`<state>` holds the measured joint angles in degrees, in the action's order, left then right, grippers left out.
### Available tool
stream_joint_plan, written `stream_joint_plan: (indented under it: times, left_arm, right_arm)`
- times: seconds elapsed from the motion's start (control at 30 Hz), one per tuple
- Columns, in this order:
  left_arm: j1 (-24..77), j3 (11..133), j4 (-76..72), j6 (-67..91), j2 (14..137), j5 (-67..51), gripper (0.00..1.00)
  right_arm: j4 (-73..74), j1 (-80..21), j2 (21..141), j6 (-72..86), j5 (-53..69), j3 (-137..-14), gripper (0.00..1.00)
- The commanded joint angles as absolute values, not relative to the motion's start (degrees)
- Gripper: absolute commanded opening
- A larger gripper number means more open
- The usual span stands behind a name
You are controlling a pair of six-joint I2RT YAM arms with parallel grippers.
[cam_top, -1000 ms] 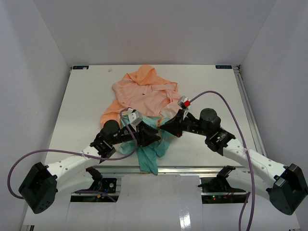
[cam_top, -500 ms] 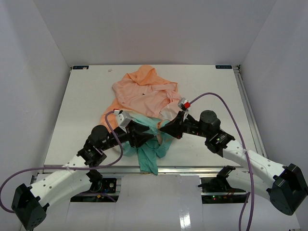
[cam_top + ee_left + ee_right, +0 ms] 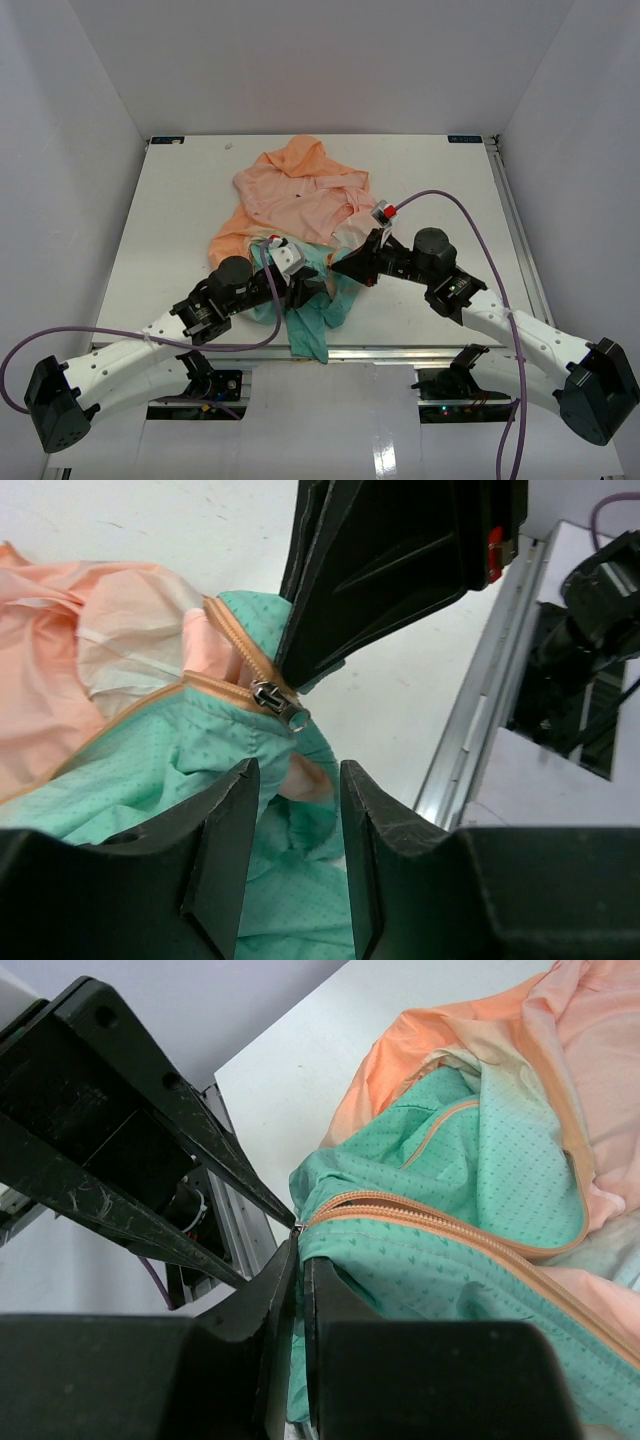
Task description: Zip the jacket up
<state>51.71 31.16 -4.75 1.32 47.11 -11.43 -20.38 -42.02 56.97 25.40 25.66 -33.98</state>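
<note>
Viewing from above hides the grip area: both wrists cover the teal hem of the jacket, which lies crumpled on the table. The slider shows only in the left wrist view, low on the zipper; the zipper's upper run is lost in folds. The peach hood lies well beyond the slider, and one teal fold hangs past the near edge.

Right gripper: clenched on the jacket edge just beside the slider, arm reaching low and leftward.

Left gripper: jaws apart, just short of the slider, teal cloth showing between them; contact with that cloth cannot be told. The left arm lies low, wrist aimed rightward at the slider.
</note>
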Motion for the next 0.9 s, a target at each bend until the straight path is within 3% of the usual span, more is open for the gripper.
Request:
stream_joint_plan:
  times: [0.0,0.6,0.67,0.8,0.87]
  left_arm:
    - [54.28,32.25,-4.06,-5.15,48.26,-2.24,0.5]
    - [63.45,31.81,-13.93,-12.39,56.04,15.44,0.51]
    - [63.61,31.96,-14.22,-12.48,56.6,15.33,0.45]
    - [64.23,32.23,-13.25,-12.77,56.2,11.9,0.08]
    - [64.64,31.99,-12.61,-12.39,55.18,10.27,0.0]
  right_arm:
    - [-21.36,-42.24,56.8,27.82,23.35,-37.31,0.08]
    - [-21.79,-42.19,56.26,30.32,22.58,-37.27,0.08]
    - [-21.94,-42.26,56.39,30.41,22.75,-37.11,0.08]
    - [-22.66,-42.19,56.8,30.99,22.52,-36.9,0.08]
    - [-23.17,-42.19,57.0,31.38,21.92,-36.78,0.08]
